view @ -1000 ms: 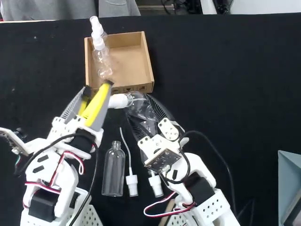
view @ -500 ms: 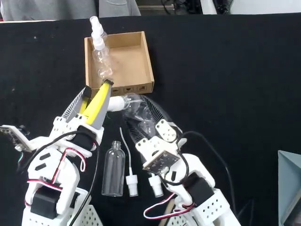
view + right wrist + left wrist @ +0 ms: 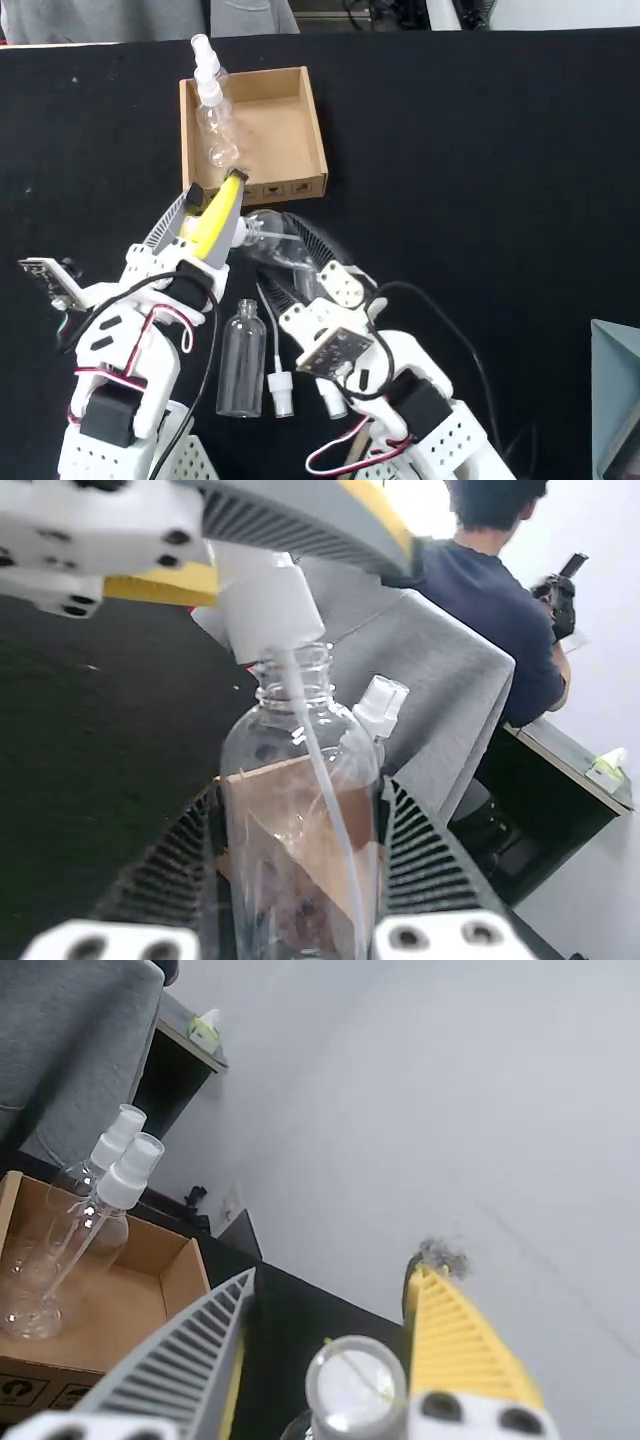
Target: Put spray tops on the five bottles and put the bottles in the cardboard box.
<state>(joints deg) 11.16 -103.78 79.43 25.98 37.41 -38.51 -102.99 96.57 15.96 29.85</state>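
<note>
My right pincer clamps the clear bottle just beside the cardboard box, left pincer is part open around the spray top. Any misalignment and I'd probably cross-thread it.

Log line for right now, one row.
left gripper: part open around spray top, tube in bottle | right gripper: shut on bottle | box: two capped bottles | table: uncapped bottle, loose top

My right fingers have drawn the bottle a little back from the cardboard box and sideways along its front wall. My left fingers, part open around the spray top, have barely moved.
</note>
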